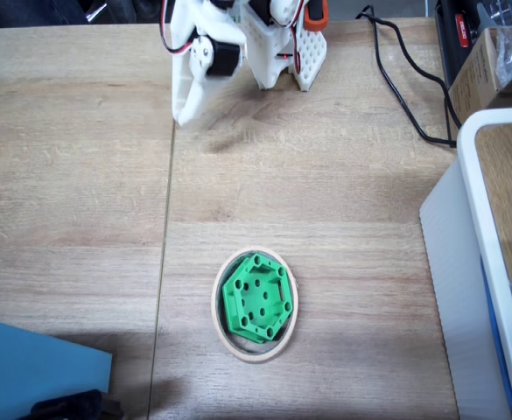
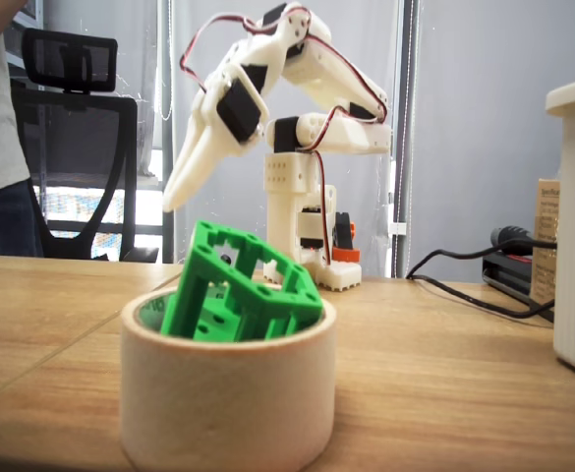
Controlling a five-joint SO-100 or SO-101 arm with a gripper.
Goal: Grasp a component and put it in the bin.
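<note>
The white arm is folded high, its fingers (image 2: pixel 176 192) closed together, pointing down, holding nothing.

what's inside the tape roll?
The green component sits inside the tape roll, tilted, its upper edge above the rim. Its lower part and the table under it are hidden by the roll's wall.

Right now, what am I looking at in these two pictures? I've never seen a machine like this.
It is a small white robot arm standing on a wooden table. One camera looks straight down; the other sits low on the table, looking across it. The arm's pointed tool, its grasping end, hangs in the air and holds nothing. In front, a green hexagonal part lies tilted inside a beige ring. A black cable and a white-rimmed box lie to the side.
</note>
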